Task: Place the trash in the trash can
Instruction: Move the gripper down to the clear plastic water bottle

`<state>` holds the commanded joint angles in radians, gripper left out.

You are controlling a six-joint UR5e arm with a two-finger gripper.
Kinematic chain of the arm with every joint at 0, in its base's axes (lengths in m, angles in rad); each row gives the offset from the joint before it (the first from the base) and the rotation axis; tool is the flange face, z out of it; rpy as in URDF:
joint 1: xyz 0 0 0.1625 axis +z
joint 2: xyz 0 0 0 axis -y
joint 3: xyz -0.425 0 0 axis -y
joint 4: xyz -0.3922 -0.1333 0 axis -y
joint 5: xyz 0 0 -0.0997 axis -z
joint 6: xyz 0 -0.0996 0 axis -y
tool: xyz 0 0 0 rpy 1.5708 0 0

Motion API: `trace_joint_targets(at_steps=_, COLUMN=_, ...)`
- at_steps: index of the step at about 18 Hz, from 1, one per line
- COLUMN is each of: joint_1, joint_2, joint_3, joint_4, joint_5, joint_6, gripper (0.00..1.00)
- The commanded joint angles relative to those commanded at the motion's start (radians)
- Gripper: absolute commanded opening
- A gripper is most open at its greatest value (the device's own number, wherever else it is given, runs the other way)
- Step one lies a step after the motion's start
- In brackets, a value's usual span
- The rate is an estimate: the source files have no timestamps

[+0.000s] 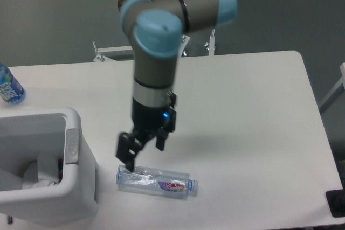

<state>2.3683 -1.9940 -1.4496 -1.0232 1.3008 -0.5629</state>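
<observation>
**Two bottles on the table, paper in the bin**

So the gripper (144, 152) is hanging right over the clear plastic bottle (157, 181), above its bottom end, the left part as the camera sees it. Its fingers are spread apart and pinching nothing; the tips are above the bottle, and I honestly can't tell if one of them grazes the plastic or not.

That bottle lies flat on its side on the white table (242, 106), near the front edge, cap pointing right and the purple-and-white label toward the cap end. It's just beside the trash can (75, 187), outside it.

Over in the trash can, which sits at the front left corner, you can see the crumpled white paper wad (40, 173) down inside, against the right wall.

Way off at the left edge of the table stands a blue-labelled bottle (8, 85), well apart from everything else.
</observation>
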Motion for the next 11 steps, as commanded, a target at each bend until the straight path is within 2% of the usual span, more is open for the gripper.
trace_joint_targets(at_steps=3, joint_1=0.019, joint_2=-0.046, joint_3=0.0, joint_4=-0.002, joint_5=0.006, joint_6=-0.011, gripper=1.0)
trace_joint_targets(at_steps=7, joint_1=0.022, joint_2=-0.146, joint_3=0.024, joint_4=0.0, joint_5=0.014, joint_6=-0.009, gripper=1.0)
trace_joint_targets(at_steps=11, joint_1=0.035, joint_2=-0.177, joint_3=0.025, joint_4=0.0, joint_5=0.02, joint_6=-0.008, gripper=1.0)
